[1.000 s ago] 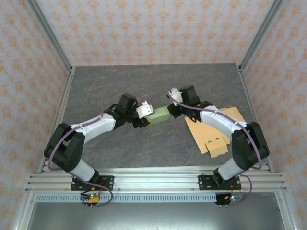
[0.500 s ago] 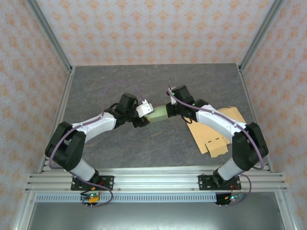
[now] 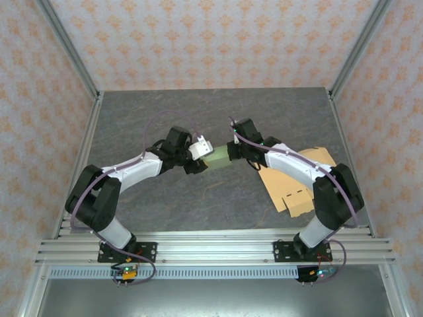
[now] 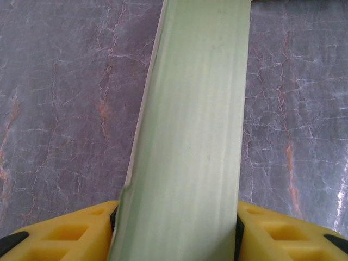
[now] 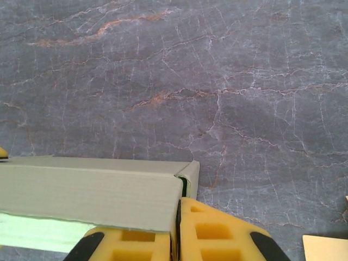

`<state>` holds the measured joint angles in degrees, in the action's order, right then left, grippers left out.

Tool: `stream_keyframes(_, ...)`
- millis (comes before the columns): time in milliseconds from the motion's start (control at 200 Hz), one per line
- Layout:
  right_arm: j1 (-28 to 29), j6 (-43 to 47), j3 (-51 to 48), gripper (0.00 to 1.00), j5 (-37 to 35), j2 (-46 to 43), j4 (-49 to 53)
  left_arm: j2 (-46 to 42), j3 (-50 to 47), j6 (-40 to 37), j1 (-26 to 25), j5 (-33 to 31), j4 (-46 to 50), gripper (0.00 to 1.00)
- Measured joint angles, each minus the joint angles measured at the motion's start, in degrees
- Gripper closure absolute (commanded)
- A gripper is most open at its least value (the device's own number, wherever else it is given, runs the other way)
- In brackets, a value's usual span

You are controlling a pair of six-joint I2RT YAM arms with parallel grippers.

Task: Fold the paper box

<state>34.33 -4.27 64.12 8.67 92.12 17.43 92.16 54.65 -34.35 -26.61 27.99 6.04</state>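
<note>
The paper box (image 3: 217,159) is a pale green, partly folded sleeve held just above the middle of the table between both arms. My left gripper (image 3: 200,162) is shut across the box's left end. In the left wrist view the box (image 4: 191,136) runs straight up the frame between the yellow fingers (image 4: 65,239) of the left gripper (image 4: 176,220). My right gripper (image 3: 234,153) is at the box's right end. Seen from the right wrist, the right gripper (image 5: 178,217) is shut on the thin end wall of the box (image 5: 92,193), beside a small open corner flap.
Flat brown cardboard blanks (image 3: 299,179) lie on the dark marbled table (image 3: 198,112) at the right, under the right forearm. A corner of one blank (image 5: 326,247) shows in the right wrist view. Aluminium frame posts (image 3: 89,142) border the table.
The right gripper has turned at the box's right end. The left gripper and the box have shifted only slightly.
</note>
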Motion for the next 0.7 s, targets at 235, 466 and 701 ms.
stream_keyframes(235, 0.7, -3.2, -0.6, 0.90, -0.6, 0.1, -1.3, 0.7, 0.7, 2.3, 0.1, -0.2, -0.9, 0.34)
stream_keyframes(466, 1.7, -6.1, -1.2, 0.91, -2.8, 0.1, -2.9, -5.2, 0.0, 14.1, 0.1, -4.9, -3.0, 0.22)
stream_keyframes(701, 4.1, -8.9, -1.3, 0.91, -6.9, 0.2, -2.9, -16.8, -4.7, 32.4, -0.3, -15.1, -6.7, 0.19)
